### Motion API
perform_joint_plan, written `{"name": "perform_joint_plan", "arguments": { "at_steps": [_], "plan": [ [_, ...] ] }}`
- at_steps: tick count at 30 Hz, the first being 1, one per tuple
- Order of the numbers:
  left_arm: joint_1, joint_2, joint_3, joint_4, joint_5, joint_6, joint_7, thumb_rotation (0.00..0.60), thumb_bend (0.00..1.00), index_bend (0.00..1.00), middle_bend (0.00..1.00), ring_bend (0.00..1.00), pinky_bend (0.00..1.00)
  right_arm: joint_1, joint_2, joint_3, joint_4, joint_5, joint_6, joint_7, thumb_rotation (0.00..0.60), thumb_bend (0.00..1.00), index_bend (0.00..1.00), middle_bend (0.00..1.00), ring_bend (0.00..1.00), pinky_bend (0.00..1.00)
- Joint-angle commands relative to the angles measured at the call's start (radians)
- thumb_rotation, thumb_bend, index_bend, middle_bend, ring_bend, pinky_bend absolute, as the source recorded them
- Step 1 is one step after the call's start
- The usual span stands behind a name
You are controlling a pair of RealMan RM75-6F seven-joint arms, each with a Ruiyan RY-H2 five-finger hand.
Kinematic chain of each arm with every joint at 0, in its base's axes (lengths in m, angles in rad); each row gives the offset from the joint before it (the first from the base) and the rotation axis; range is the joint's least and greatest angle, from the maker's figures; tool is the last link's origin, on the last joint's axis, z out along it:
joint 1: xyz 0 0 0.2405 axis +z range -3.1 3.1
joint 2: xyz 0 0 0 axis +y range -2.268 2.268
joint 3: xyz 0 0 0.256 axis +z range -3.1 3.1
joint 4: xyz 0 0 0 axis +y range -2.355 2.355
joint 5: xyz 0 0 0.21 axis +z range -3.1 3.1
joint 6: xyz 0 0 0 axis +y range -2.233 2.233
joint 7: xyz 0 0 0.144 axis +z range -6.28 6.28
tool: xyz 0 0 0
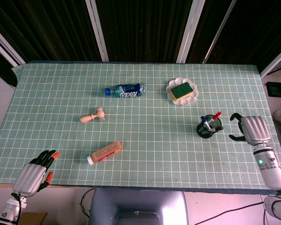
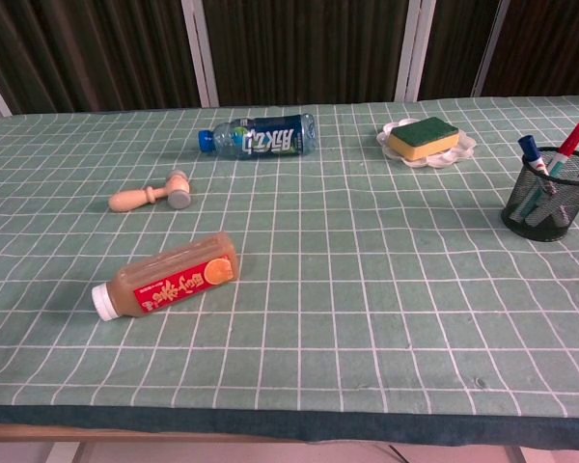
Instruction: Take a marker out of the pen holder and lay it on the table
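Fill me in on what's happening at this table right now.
A two-armed robot is set to pull a marker from the pen holder. Its right hand hovers just right of the holder, fingers curled toward it, holding nothing and not touching it. The red marker and blue marker stand in the holder. The left hand rests idle at the near left table edge. A water bottle, juice bottle, wooden mallet and sponge lie untouched.

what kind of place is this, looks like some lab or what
Probably a robot test bench rather than a home or office. A table covered with a green grid-lined cloth carries unrelated props: a mesh pen holder with markers, a sponge on a plate, a wooden mallet. Dark slatted panels stand behind it.
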Motion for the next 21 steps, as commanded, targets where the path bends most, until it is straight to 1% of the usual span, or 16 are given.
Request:
{"name": "perform_joint_plan", "arguments": {
  "at_steps": [1, 8, 21],
  "plan": [
    [-0.001, 0.001, 0.0, 0.001, -0.001, -0.001, -0.003, 0.6, 0.52, 0.15, 0.1, 0.1, 0.4, 0.01, -0.006, 0.001, -0.001, 0.003, -0.011, -0.013, 0.6, 0.31, 0.56, 1.0, 1.0, 1.0],
    [-0.001, 0.003, 0.0, 0.001, -0.001, -0.001, -0.008, 0.6, 0.53, 0.15, 0.1, 0.1, 0.4, 0.035, -0.025, 0.001, 0.007, 0.006, -0.035, -0.029, 0.6, 0.37, 0.57, 1.0, 1.0, 1.0],
    [-0.002, 0.003, 0.001, 0.001, -0.002, -0.002, -0.009, 0.6, 0.53, 0.15, 0.1, 0.1, 0.4, 0.067, -0.056, -0.007, 0.021, -0.003, -0.062, -0.044, 0.6, 0.42, 0.59, 1.0, 1.0, 1.0]
  ]
}}
